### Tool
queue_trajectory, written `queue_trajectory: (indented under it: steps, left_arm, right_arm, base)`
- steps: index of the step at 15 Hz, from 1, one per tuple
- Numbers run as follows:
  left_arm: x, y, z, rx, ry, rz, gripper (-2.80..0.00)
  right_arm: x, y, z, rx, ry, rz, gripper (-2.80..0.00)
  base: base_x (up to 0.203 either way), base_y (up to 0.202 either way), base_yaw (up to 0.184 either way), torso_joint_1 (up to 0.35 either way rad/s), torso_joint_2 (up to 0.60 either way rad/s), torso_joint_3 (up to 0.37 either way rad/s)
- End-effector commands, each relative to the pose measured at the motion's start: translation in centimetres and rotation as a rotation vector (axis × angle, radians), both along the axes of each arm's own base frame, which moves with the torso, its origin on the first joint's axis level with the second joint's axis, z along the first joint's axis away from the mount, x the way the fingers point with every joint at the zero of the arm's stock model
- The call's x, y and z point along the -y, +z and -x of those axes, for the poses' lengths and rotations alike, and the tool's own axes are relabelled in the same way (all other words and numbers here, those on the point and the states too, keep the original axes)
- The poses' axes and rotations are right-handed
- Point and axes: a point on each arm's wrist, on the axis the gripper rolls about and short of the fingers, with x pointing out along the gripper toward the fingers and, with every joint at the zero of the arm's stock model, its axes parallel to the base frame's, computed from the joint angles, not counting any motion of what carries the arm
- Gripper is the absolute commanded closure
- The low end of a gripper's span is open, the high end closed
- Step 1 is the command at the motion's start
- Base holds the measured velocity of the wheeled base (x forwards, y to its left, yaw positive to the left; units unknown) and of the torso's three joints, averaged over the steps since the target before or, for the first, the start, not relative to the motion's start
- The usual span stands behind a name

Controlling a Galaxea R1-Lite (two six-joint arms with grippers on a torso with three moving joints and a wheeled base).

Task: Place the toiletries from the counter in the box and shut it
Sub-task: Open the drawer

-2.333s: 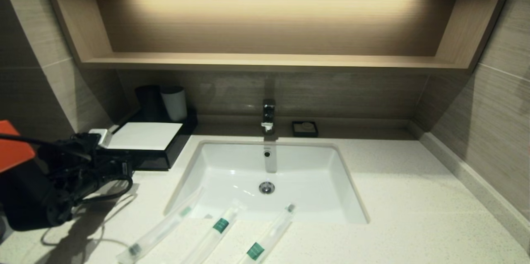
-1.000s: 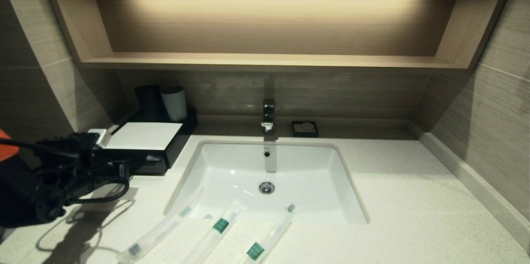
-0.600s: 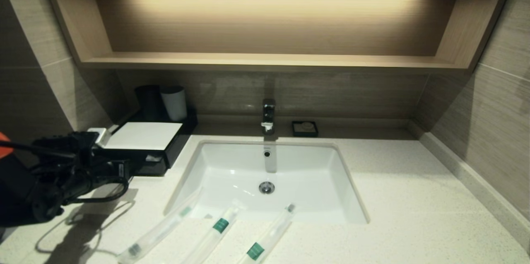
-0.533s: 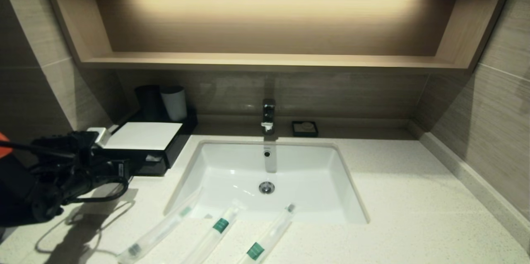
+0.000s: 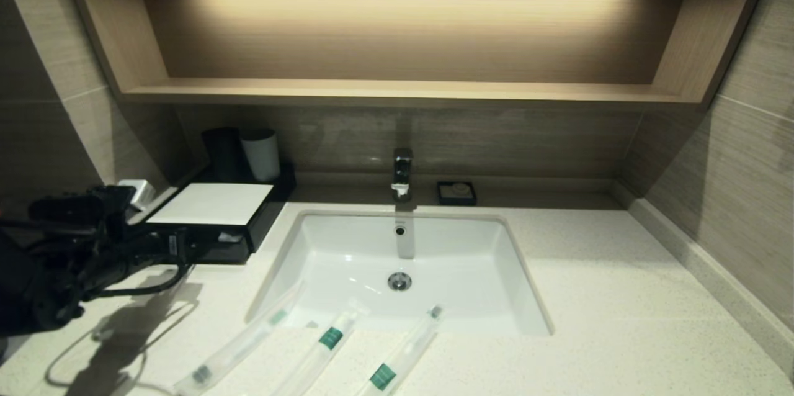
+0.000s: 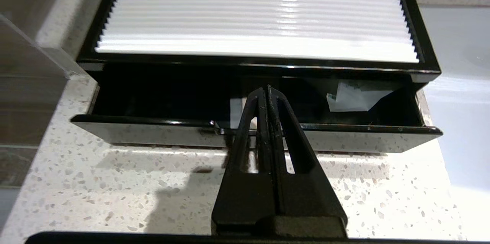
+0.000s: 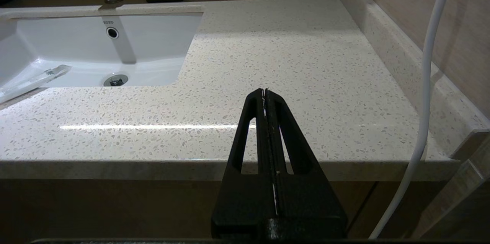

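Three toiletries in clear sleeves lie on the counter (image 5: 620, 297) at the sink's front edge. One has a dark tip (image 5: 239, 346) and two carry green bands (image 5: 324, 344) (image 5: 400, 355). The black box (image 5: 214, 203) with a white top stands at the back left. Its drawer (image 6: 153, 133) is pulled partly out, with a white paper (image 6: 356, 96) inside. My left gripper (image 6: 267, 90) is shut, its tips reaching over the drawer's front wall; in the head view the left gripper (image 5: 183, 246) sits at the box's front. My right gripper (image 7: 266, 91) is shut and empty above the counter's front right.
The white sink (image 5: 403, 259) with a faucet (image 5: 402, 172) fills the middle. A small black soap dish (image 5: 456, 192) sits behind it. A dark cup (image 5: 222, 151) and a white cup (image 5: 260, 154) stand behind the box. A wooden shelf (image 5: 403, 92) overhangs. A white cable (image 7: 425, 95) hangs at the right.
My left arm has drawn back toward me and to the left, and the box's drawer has slid out with it. The toiletries have not moved.
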Motion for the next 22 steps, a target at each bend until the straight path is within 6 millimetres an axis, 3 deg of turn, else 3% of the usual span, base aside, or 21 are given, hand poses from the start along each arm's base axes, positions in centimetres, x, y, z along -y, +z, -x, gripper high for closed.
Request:
queue_trajectory:
  steps: [1, 6, 11, 12, 19, 22]
  left_arm:
    - [0.1, 2.3, 0.9, 0.062, 0.011, -0.017, 0.0]
    - [0.9, 8.1, 3.6, 0.101, 0.034, -0.032, 0.0]
    - [2.3, 13.2, 4.4, -0.098, 0.049, -0.017, 0.0]
    - [2.7, 13.3, 4.2, -0.136, 0.054, -0.025, 0.0]
    - [2.5, 7.8, -0.7, -0.323, 0.104, -0.047, 0.0]
    - [2.2, 6.6, -2.2, -0.344, 0.104, -0.044, 0.0]
  right_arm:
    - [0.0, 0.0, 0.0, 0.0, 0.0, 0.0, 0.0]
    - [0.0, 0.0, 0.0, 0.0, 0.0, 0.0, 0.0]
    - [0.0, 0.0, 0.0, 0.0, 0.0, -0.001, 0.0]
    - [0.0, 0.0, 0.0, 0.0, 0.0, 0.0, 0.0]
    - [0.0, 0.0, 0.0, 0.0, 0.0, 0.0, 0.0]
    - [0.0, 0.0, 0.0, 0.0, 0.0, 0.0, 0.0]
  base:
    - [0.0, 0.0, 0.0, 0.0, 0.0, 0.0]
    - [0.0, 0.0, 0.0, 0.0, 0.0, 0.0]
    - [0.0, 0.0, 0.0, 0.0, 0.0, 0.0]
    - [0.0, 0.0, 0.0, 0.0, 0.0, 0.0]
    - [0.0, 0.0, 0.0, 0.0, 0.0, 0.0]
    - [0.0, 0.0, 0.0, 0.0, 0.0, 0.0]
